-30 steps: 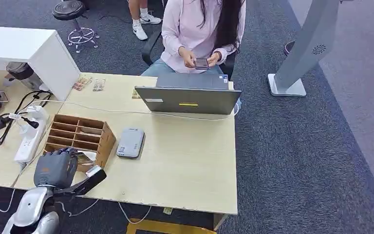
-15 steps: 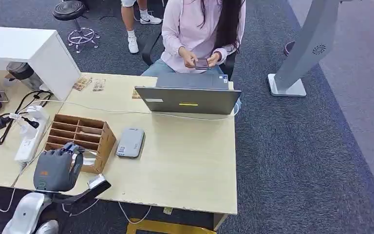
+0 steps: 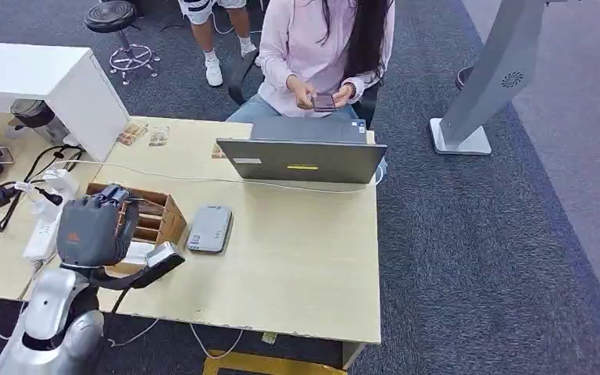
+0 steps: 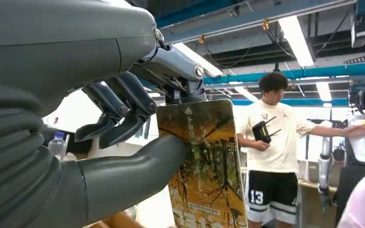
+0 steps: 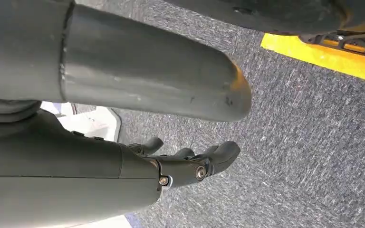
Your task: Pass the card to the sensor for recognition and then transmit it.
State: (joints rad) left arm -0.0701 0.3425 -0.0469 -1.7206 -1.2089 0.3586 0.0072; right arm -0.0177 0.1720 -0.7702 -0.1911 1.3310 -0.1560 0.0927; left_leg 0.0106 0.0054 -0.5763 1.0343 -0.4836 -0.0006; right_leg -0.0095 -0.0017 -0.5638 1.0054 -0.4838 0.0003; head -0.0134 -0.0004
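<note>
— What do you have at the left of the head frame?

— My left hand (image 3: pixel 94 230), lower left, raised over the wooden organizer (image 3: pixel 160 219) on the tabletop (image 3: pixel 297 258). In the left wrist view I see the card (image 4: pixel 204 166), printed with trees and an arrow, pinched between the thumb and the dark fingers (image 4: pixel 123 111). So the left hand is grasping the card, off the tabletop.

— Further left than that?

— A white power strip (image 3: pixel 43 230) and black cables (image 3: pixel 16 187) along the left edge, with a white box (image 3: pixel 55 82) in the upper left.

— And moving right?

— The grey sensor (image 3: pixel 209 228) lies flat just right of the organizer, apart from my hand. Above it, centre frame, a grey laptop (image 3: pixel 301 160) stands with its lid towards me. Behind it sits a person (image 3: pixel 320 47) holding a phone (image 3: pixel 323 101).

— The far right?

— A grey stand (image 3: pixel 484 86) on the carpet, upper right.

— Your right hand?

— The right hand (image 5: pixel 185 164) hangs over the carpet, fingers open, holding nothing.
</note>
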